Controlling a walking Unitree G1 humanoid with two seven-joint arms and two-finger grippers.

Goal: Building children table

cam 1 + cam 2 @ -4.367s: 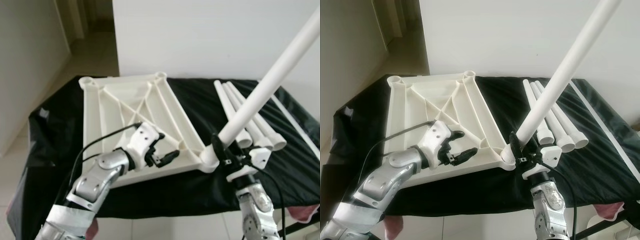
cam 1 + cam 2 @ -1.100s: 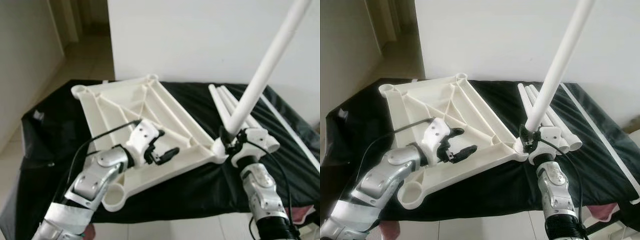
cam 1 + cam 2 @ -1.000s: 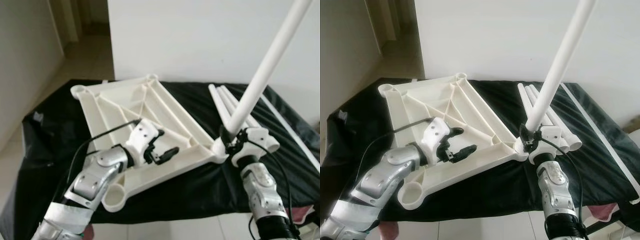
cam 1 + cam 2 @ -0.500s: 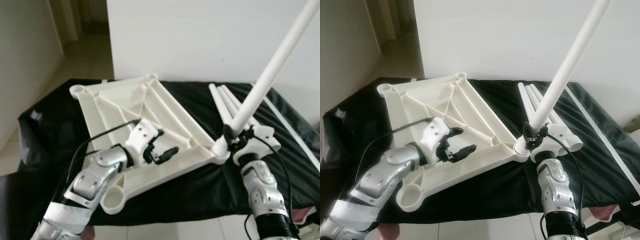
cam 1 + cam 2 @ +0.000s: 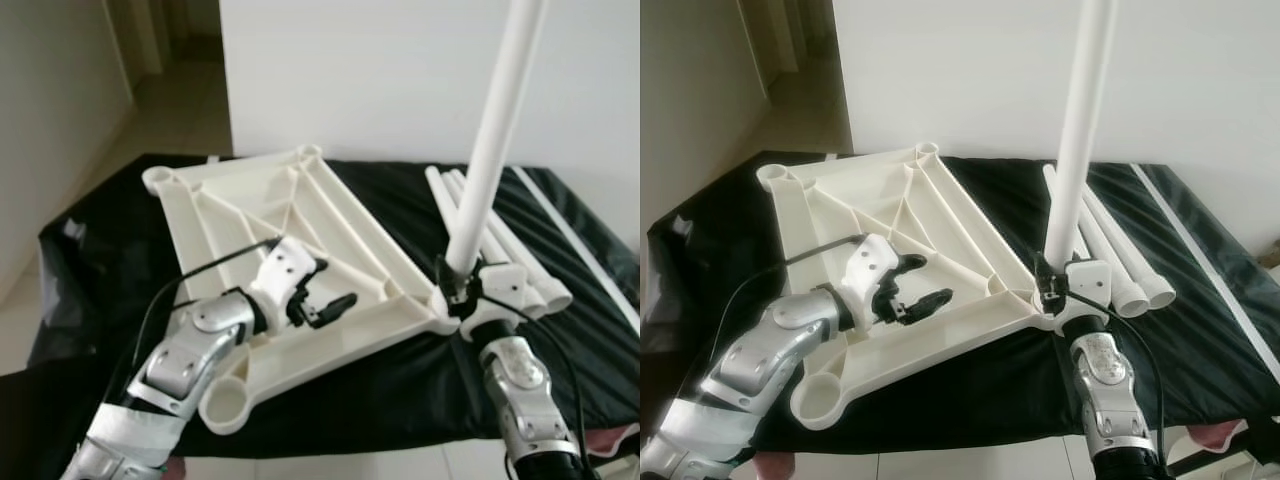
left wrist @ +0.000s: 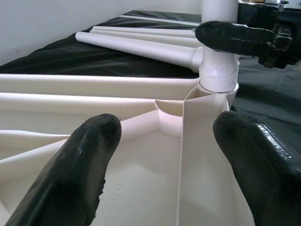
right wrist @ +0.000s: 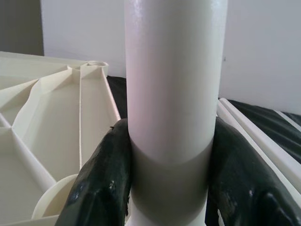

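Note:
An upside-down cream tabletop point(image 5: 250, 215) with ribs lies on the black-covered table point(image 5: 100, 260). At its near right corner a white leg point(image 5: 490, 150) stands almost upright in the socket point(image 6: 217, 82). My right gripper point(image 5: 462, 288) is shut on the leg's base, one finger point(image 7: 106, 183) on each side of the tube point(image 7: 174, 94). My left gripper point(image 5: 330, 290) hovers open over the tabletop's near ribs, left of that corner, with a rib point(image 6: 181, 155) between its spread fingers.
Three loose white legs point(image 5: 520, 260) lie side by side behind the right gripper. A thin white strip point(image 5: 580, 240) runs along the table's right side. An empty corner socket point(image 5: 228, 405) lies near the front edge. White wall behind, hallway floor at left.
The leg held by my right gripper has swung from leaning right to nearly upright in the corner socket. Over the longer span the tabletop has turned on the table. The left gripper stays put.

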